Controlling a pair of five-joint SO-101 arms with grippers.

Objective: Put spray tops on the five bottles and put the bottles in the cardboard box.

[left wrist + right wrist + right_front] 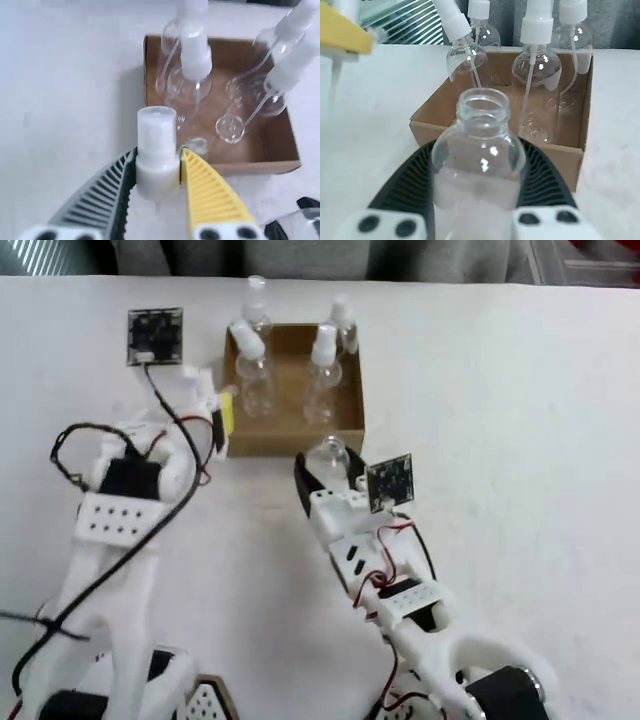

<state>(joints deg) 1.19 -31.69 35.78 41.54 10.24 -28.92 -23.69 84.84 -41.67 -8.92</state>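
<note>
My left gripper [158, 172] is clamped on the spray top [156, 142], right gripper [479, 182] on the uncapped bottle [482, 125]. Risk: misaligned dip tube [333, 85] misses it, top seats crooked, bottle slips.

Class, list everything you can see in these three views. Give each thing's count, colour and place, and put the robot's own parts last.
capped bottles: four, clear with white spray tops, standing in the box
open bottle: one, clear, no top, just outside the box's near wall, held upright
spray top: one, white, by the box's left wall as the high view shows it, held upright
box: one, brown cardboard, open, at the far middle of the table
table: one, white, under everything
left gripper: one, a grey finger and a yellow finger, shut on the spray top
right gripper: one, black fingers, shut on the open bottle
</note>
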